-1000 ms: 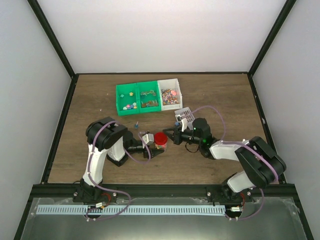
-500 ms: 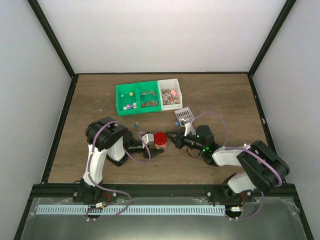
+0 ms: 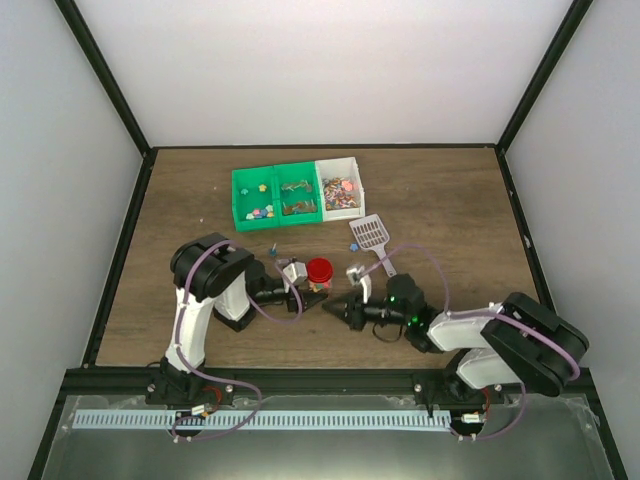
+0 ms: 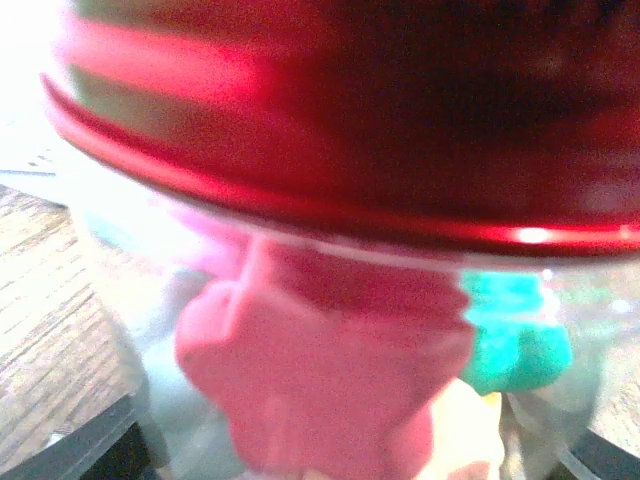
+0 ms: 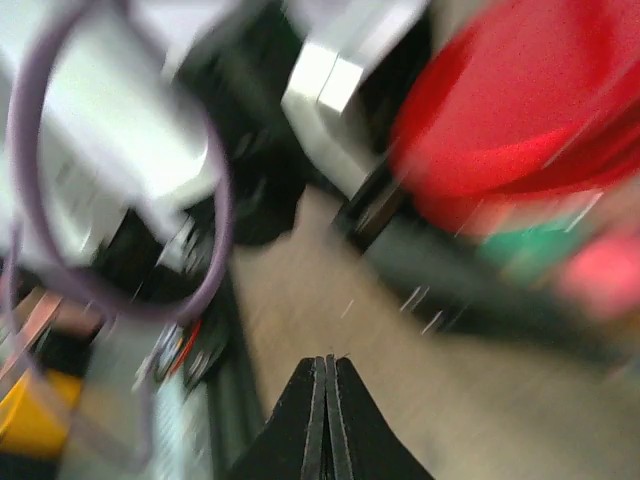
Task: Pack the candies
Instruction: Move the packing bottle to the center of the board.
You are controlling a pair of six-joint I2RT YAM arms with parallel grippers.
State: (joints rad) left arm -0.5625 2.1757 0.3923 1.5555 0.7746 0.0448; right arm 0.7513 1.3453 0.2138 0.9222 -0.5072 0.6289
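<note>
A clear jar (image 3: 316,285) with a round red lid (image 3: 319,270) sits between the fingers of my left gripper (image 3: 308,288), which is shut on it. Up close in the left wrist view, the lid (image 4: 350,120) fills the top, with pink (image 4: 320,380) and green (image 4: 515,330) candies behind the jar wall (image 4: 130,300). More candies (image 3: 340,192) lie in the bins at the back. My right gripper (image 3: 333,308) hovers low just right of the jar. Its fingers (image 5: 345,410) are shut on nothing, and the lid (image 5: 510,90) shows ahead of them.
A white scoop (image 3: 371,234) lies on the table beyond the right arm. Two green bins (image 3: 240,190) and a white bin (image 3: 338,163) stand in a row at the back. A few loose bits (image 3: 274,246) lie near the jar.
The right gripper has drawn back from beside the lid toward the near edge and slightly left. The jar in the left gripper has shifted a little away.
</note>
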